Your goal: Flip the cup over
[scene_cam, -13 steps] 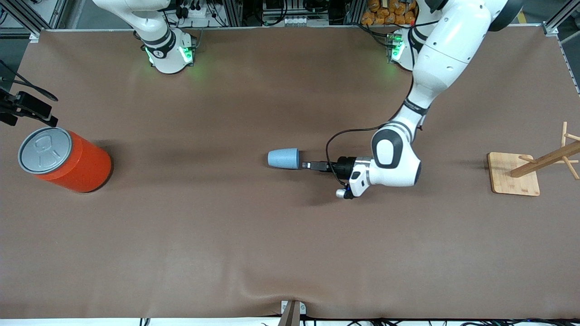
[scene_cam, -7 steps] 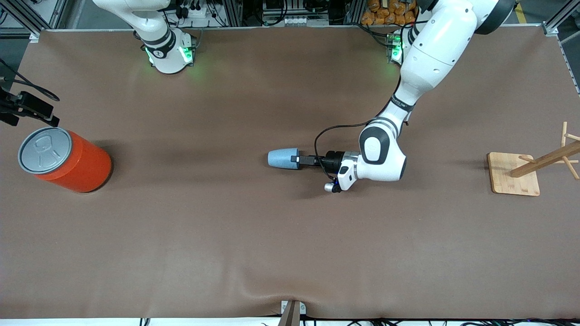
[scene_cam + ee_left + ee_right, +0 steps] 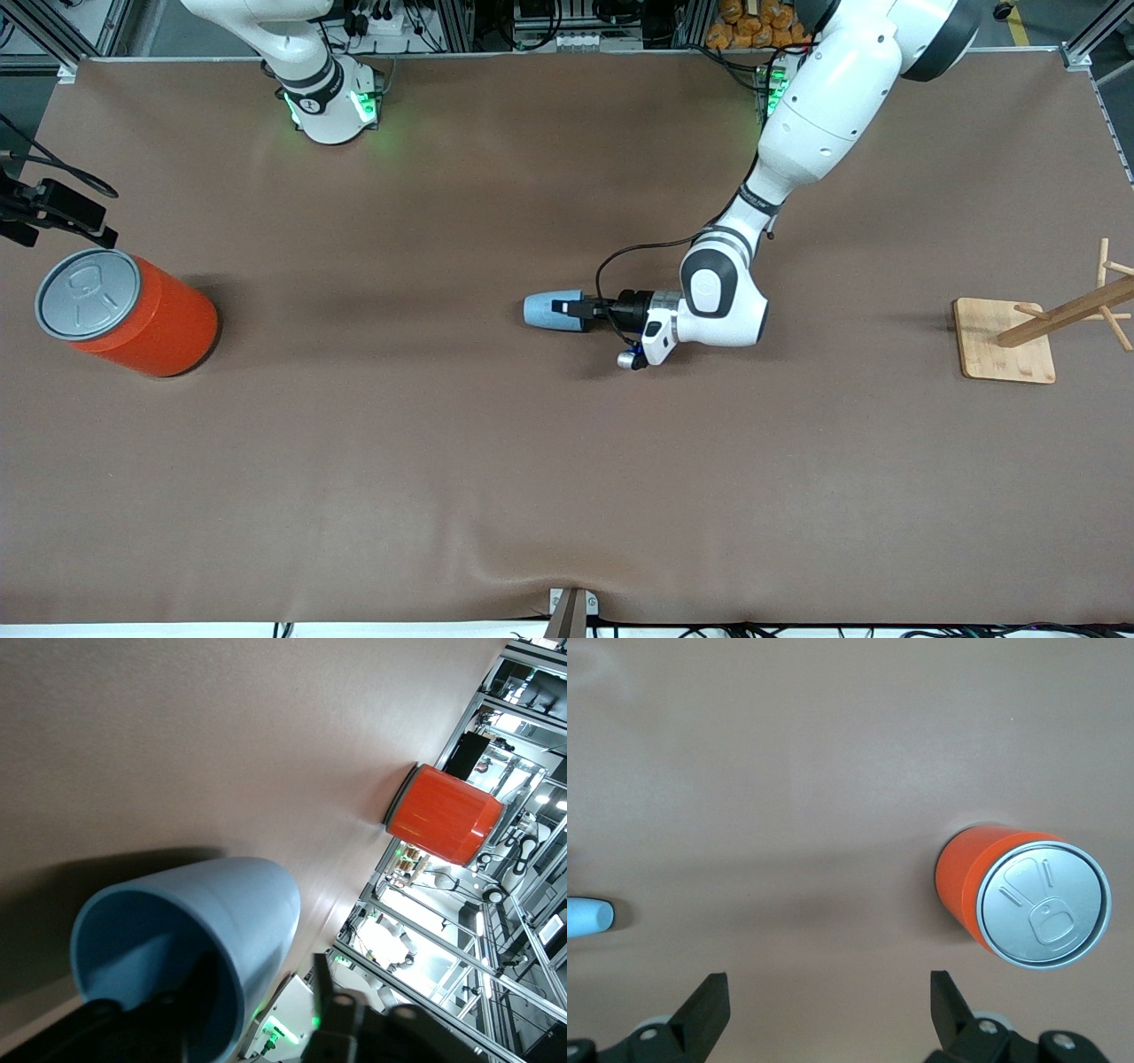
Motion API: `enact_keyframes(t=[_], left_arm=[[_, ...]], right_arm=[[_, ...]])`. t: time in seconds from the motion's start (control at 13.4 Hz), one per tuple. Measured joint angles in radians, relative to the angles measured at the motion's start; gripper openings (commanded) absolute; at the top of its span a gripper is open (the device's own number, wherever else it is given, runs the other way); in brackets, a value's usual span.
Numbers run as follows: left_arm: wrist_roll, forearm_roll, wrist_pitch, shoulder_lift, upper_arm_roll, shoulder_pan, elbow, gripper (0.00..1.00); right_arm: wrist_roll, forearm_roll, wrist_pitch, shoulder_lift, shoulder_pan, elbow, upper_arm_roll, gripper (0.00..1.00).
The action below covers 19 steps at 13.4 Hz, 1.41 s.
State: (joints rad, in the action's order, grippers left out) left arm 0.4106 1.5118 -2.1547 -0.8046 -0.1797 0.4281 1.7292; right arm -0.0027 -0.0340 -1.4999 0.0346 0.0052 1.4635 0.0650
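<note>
Large orange cylindrical can [image 3: 128,313], grey lid: frame's left edge.

Right gripper [image 3: 828,1005]: fingers spread wide, empty, tips only visible.

Small light-blue tapered cup [image 3: 547,311]: frame centre, lying sideways.

Left gripper [image 3: 567,308]: at cup's mouth, one finger inside; whether clenched, cannot tell.

Wooden rack [image 3: 1036,328]: right edge, cropped.
</note>
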Motion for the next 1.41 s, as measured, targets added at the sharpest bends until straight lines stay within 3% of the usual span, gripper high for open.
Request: enact_keyframes(t=[0.37, 0.6, 0.82, 1.04, 1.27, 1.41], left_arm=[[-0.004, 0.001, -0.058, 0.0, 0.008, 0.0, -0.044, 0.0], [-0.082, -0.124, -0.082, 0.041, 0.041, -0.027, -0.065, 0.0], [-0.251, -0.368, -0.093, 0.163, 0.089, -0.086, -0.065, 0.0], [-0.474, -0.752, -0.092, 0.297, 0.163, -0.138, -0.014, 0.0], [-0.662, -1.161, -0.092, 0.344, 0.172, -0.213, 0.041, 0.0], [-0.701, -1.273, -0.093, 0.343, 0.174, -0.25, 0.067, 0.0]], right_arm=[[0.0, 0.0, 0.001, 0.003, 0.008, 0.0, 0.0, 1.0], [0.0, 0.0, 0.001, 0.011, 0.013, 0.0, 0.0, 1.0], [0.001, 0.0, 0.001, 0.012, 0.013, 0.0, 0.0, 1.0], [0.002, 0.0, 0.001, 0.012, 0.013, 0.0, 0.001, 1.0], [0.002, 0.002, 0.06, 0.011, 0.012, -0.004, 0.006, 1.0], [0.002, 0.011, 0.105, 0.007, 0.01, -0.008, 0.013, 1.0]])
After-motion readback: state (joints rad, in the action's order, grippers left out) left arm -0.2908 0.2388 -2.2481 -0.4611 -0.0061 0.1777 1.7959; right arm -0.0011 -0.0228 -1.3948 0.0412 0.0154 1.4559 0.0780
